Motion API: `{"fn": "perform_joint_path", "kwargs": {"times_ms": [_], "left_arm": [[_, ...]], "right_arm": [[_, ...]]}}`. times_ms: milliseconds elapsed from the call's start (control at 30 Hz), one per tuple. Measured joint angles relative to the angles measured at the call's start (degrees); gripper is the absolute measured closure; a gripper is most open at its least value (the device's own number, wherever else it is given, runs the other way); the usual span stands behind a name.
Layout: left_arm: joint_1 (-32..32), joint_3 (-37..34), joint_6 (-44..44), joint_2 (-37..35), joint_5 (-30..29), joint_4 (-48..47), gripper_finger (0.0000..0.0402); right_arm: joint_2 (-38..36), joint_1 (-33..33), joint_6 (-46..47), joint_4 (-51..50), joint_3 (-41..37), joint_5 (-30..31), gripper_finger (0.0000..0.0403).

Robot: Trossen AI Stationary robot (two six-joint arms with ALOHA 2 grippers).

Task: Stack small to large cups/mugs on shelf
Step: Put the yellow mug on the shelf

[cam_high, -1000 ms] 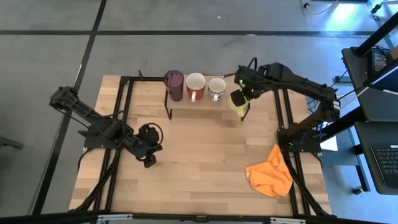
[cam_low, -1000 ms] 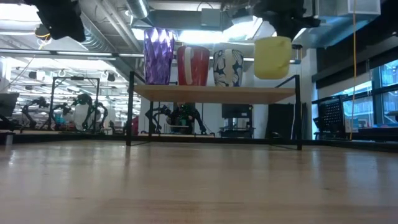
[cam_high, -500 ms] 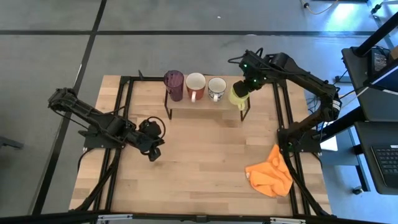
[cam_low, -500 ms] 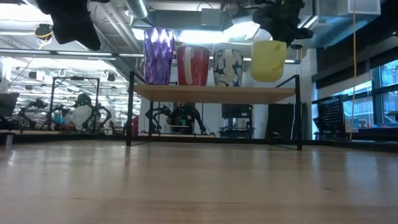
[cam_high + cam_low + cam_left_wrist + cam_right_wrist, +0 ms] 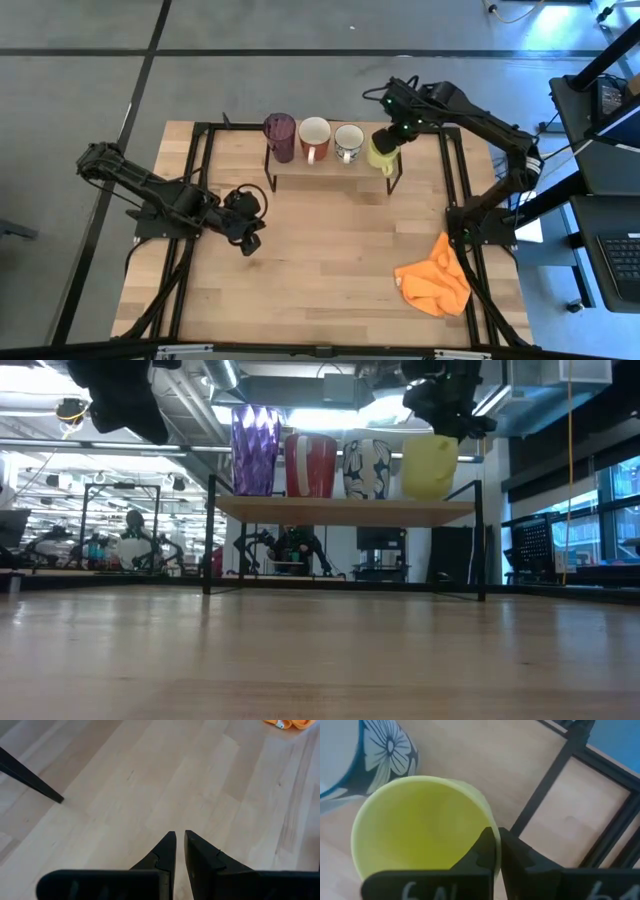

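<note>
On the shelf [image 5: 320, 172] stand, in a row, a purple tumbler [image 5: 279, 135], a reddish-brown mug [image 5: 314, 134] and a white patterned mug [image 5: 348, 141]. My right gripper [image 5: 497, 851] is shut on the yellow-green mug [image 5: 380, 155] over the shelf's right end, next to the patterned mug [image 5: 385, 755]. In the low view the yellow-green mug [image 5: 430, 466] stands upright with its base at the level of the shelf's top [image 5: 340, 510]. My left gripper [image 5: 245, 240] is shut and empty above the table's left part. My right gripper pinches the yellow-green mug's rim [image 5: 484, 817] on the side away from the patterned mug, one finger [image 5: 487, 852] inside and one [image 5: 517, 862] outside. The fingers come from above, pointing down. The mug is upright; whether its base rests on the shelf, I cannot tell.
An orange cloth [image 5: 433, 280] lies crumpled on the table near the right front. Black frame bars [image 5: 200, 190] run along the table's left and right sides. Bare wood lies between the shelf and the near edge.
My right gripper has carried the yellow-green mug toward the far edge and a little left, over the shelf's right end, and lowered it beside the patterned mug; the mug has stayed upright. My left gripper has drifted slightly toward the far edge.
</note>
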Motion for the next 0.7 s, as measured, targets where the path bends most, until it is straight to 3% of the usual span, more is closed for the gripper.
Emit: {"fn": "perform_joint_path", "kwargs": {"times_ms": [700], "left_arm": [[0.09,0.00,-0.34,0.00,0.45,-0.46,0.0370]], "right_arm": [[3.62,-3.85,-4.62,2.17,0.12,-2.79,0.0386]]}}
